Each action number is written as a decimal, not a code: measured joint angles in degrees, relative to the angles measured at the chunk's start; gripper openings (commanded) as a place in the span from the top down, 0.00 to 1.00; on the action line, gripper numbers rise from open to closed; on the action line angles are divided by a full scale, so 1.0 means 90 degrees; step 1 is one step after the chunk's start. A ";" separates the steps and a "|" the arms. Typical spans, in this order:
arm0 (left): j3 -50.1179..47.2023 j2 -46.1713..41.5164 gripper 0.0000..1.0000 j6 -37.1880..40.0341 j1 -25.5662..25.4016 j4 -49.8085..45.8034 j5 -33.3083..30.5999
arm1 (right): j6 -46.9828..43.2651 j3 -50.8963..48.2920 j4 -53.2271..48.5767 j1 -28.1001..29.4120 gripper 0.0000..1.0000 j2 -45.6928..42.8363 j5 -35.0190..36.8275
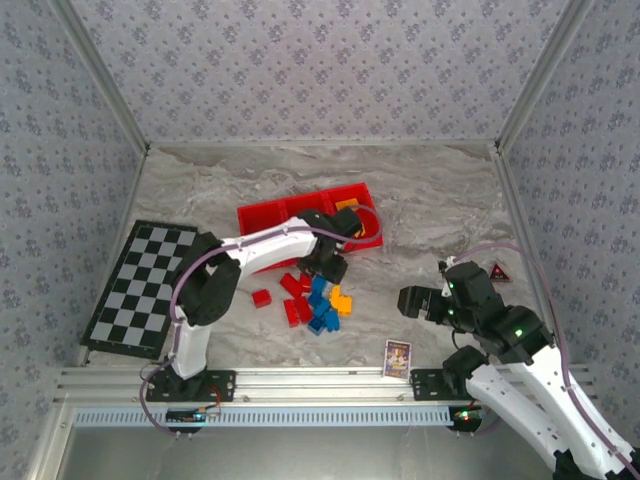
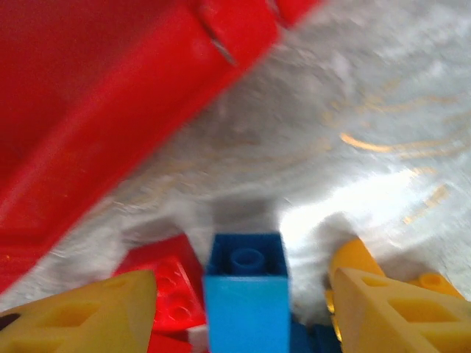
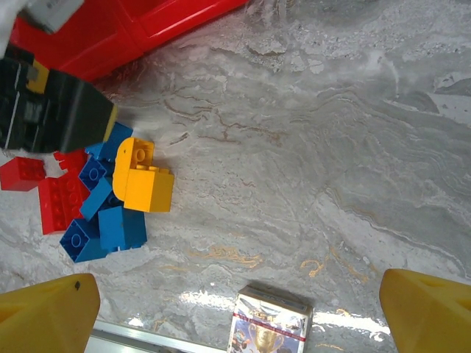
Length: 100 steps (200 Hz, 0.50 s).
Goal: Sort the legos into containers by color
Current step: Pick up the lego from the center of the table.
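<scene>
The legos (image 1: 318, 300) lie in a loose red, blue and orange pile on the marble table, just in front of the red tray of containers (image 1: 270, 215). My left gripper (image 1: 325, 268) is down at the far edge of that pile. Its yellow fingers (image 2: 103, 309) stand either side of an upright blue brick (image 2: 245, 294), open, with a gap on each side. A red brick (image 2: 173, 283) lies left of the blue one and an orange brick (image 2: 353, 257) right. My right gripper (image 1: 405, 300) hovers open, holding nothing, right of the pile (image 3: 110, 224).
An orange piece (image 1: 347, 207) sits in the tray's right compartment. A checkered board (image 1: 145, 285) lies at the left. A small picture card (image 3: 268, 323) rests near the front edge. A small dark red triangle (image 1: 498, 270) lies at the right. Patterned walls enclose the table.
</scene>
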 measured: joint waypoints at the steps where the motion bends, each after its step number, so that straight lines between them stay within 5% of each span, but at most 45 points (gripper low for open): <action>1: 0.0000 0.0000 0.38 -0.0002 0.0010 0.0002 -0.0002 | -0.0002 0.0000 0.0000 0.0000 0.00 0.0000 0.0000; 44: 0.0012 0.0000 0.49 -0.0063 0.0214 0.0022 0.0083 | -0.0027 0.0000 -0.0007 0.0010 0.00 -0.0024 0.0032; 100: -0.0352 -0.0056 0.50 -0.0024 0.0192 0.0129 0.0393 | 0.0172 -0.0005 -0.0051 0.0289 0.00 -0.0357 0.0644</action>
